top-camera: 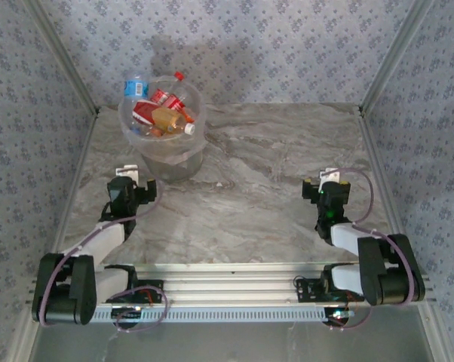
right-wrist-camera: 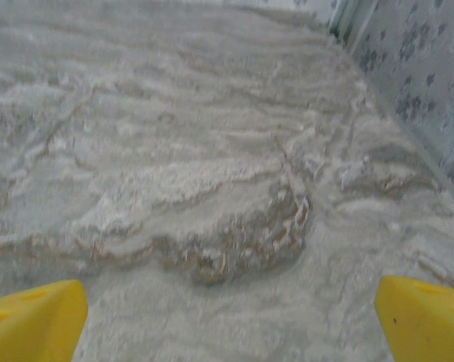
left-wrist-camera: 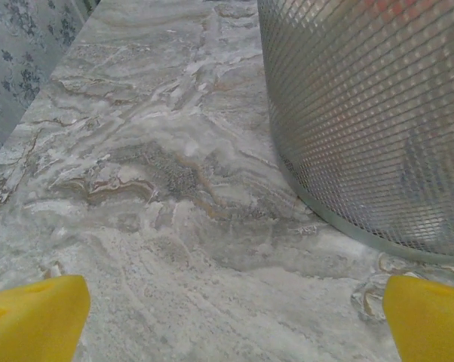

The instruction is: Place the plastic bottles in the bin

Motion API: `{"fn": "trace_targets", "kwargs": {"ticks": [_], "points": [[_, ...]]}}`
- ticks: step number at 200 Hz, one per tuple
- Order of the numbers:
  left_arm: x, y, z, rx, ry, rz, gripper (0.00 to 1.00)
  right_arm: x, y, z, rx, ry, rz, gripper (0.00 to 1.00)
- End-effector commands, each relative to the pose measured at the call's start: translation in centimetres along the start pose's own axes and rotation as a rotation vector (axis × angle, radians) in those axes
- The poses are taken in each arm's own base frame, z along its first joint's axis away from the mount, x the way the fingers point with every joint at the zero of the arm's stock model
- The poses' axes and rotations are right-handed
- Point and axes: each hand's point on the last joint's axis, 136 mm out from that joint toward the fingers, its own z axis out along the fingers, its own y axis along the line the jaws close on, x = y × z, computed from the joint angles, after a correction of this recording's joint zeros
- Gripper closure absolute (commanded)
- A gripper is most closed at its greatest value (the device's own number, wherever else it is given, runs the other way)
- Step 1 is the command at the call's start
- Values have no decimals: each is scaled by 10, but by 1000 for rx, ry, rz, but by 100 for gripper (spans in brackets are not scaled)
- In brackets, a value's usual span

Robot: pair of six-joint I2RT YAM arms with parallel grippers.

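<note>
The bin [top-camera: 176,161], a round silver-grey wire-mesh basket with a clear liner, stands at the far left of the marble table. Several plastic bottles [top-camera: 164,111] lie heaped inside it, with red, orange and blue labels; one with a blue label [top-camera: 135,84] leans over the back rim. My left gripper [top-camera: 131,175] is up off the table just in front and to the left of the bin. In the left wrist view the bin's wall [left-wrist-camera: 363,113] rises at the right, and my left gripper [left-wrist-camera: 234,324] is open over bare table. My right gripper [top-camera: 326,178] [right-wrist-camera: 231,324] is open over bare marble at the right.
The marble table [top-camera: 272,173] is boxed in by patterned walls with metal rails, left [top-camera: 76,83] and right [top-camera: 378,83]. In the right wrist view the right wall [right-wrist-camera: 430,98] runs close by. Aluminium rails [top-camera: 227,283] cross the near edge between the arm bases.
</note>
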Motion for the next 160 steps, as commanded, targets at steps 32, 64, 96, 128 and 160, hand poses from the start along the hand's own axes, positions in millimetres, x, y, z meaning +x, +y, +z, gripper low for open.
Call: {"fn": "trace_targets", "kwargs": {"ticks": [32, 64, 96, 128, 160], "points": [[-29, -13, 15, 74, -166, 50, 0, -16, 15, 25, -66, -90, -13, 0], [-32, -16, 17, 104, -234, 36, 0, -6, 2, 35, -112, -43, 91, 0], [-20, -22, 30, 144, -229, 38, 0, -6, 3, 47, -87, 6, 66, 0], [-16, -10, 57, 141, -116, -35, 0, -6, 4, 47, -90, 13, 64, 0], [-16, 0, 59, 139, -106, -87, 0, -6, 4, 47, -90, 14, 65, 0]]}}
